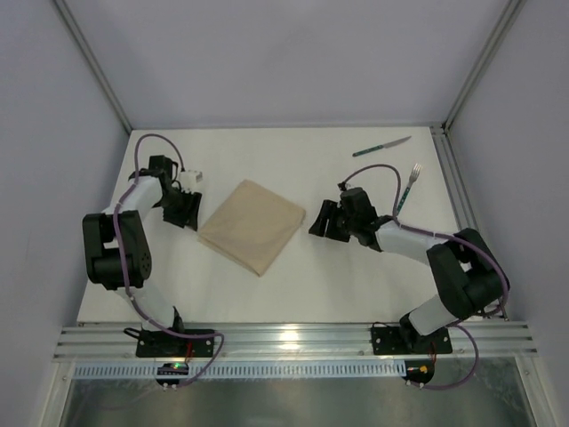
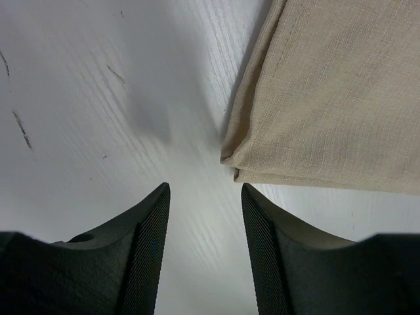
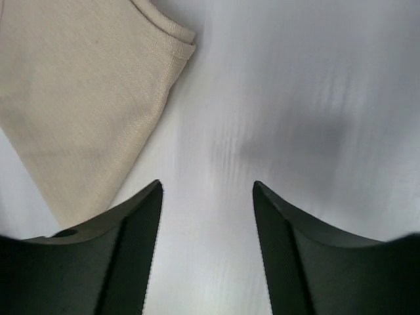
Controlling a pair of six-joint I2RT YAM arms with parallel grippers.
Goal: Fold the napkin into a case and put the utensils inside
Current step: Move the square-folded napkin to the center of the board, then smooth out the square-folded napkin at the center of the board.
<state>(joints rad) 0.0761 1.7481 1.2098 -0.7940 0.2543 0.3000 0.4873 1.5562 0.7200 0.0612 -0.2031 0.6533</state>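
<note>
The beige-tan napkin point(image 1: 252, 225) lies folded into a rough square in the middle of the white table. My left gripper point(image 1: 184, 212) is open and empty just left of the napkin's left corner point(image 2: 231, 159). My right gripper point(image 1: 323, 220) is open and empty just right of the napkin's right corner point(image 3: 184, 41). The knife point(image 1: 381, 147) with its green handle lies at the far right of the table. The fork point(image 1: 408, 188) lies just below it, near the right edge. Both utensils are well apart from the napkin.
A metal rail point(image 1: 293, 341) runs along the near edge by the arm bases. White walls and frame posts point(image 1: 480, 67) close in the table at the back and sides. A cable point(image 1: 378, 169) loops over the right arm.
</note>
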